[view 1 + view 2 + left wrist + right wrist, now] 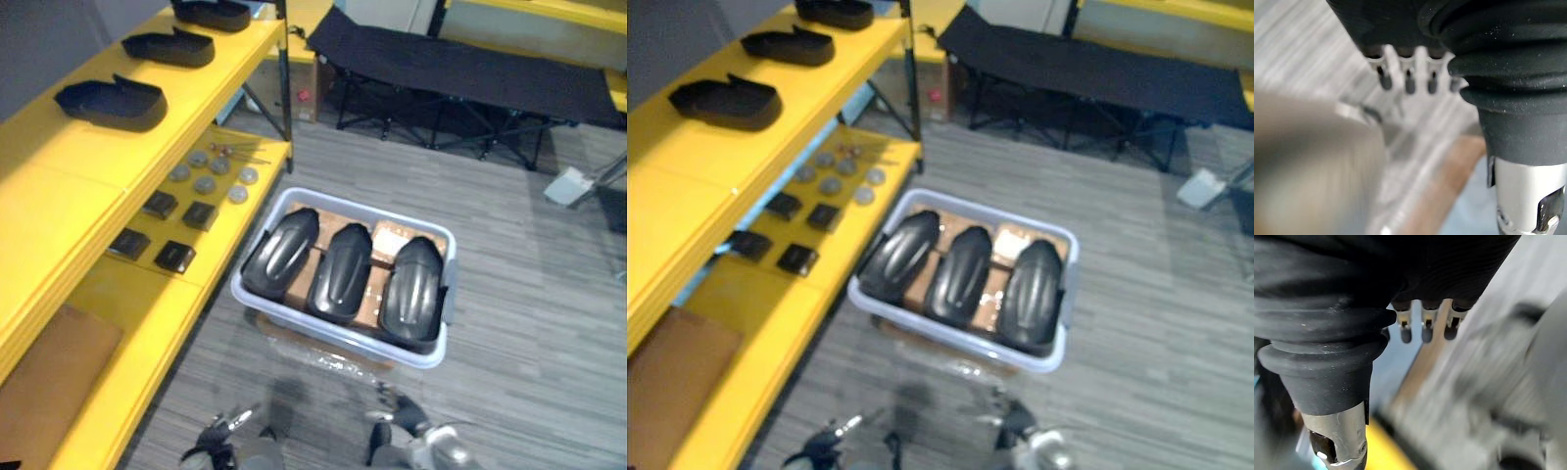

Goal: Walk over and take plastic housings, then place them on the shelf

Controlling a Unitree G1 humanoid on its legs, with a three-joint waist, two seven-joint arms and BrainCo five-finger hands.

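**Hands empty, bin straight ahead**

Starting on the left: yellow shelf (59,225) down that whole side, three dark shelved housings (111,103) spaced along its top board. Lower board beneath, carrying round grey discs (206,174) and small black blocks (162,233), with a brown board (49,382) nearer in.

Down low, left hand (1409,73): fingers loose and apart, wrapped round nothing.

Centre now, the prize: pale bin (333,341) on the floor, just beside the lower shelf board, holding three glossy black plastic housings side by side on cardboard. Left housing (281,253), middle housing (341,272), right housing (413,292), all humped side up. Long axes pointing away from the robot, leaning slightly right at the far end, near ends facing the hands.

Right hand (1425,322) to match: fingers slack, spread, empty.

Both hands short of the bin and well apart from it, bin lying forward of them and between them. Left housing nearer the left hand, right housing nearer the right. Shelf off to the left of all three, so probably easiest carried over on that side. Approach not finished by the look of it, nothing lifted from the bin yet. Next up, most likely: closing in, then reaching forward and down along that long axis.

Far right at the back, a black folding cot (460,69), out of play.
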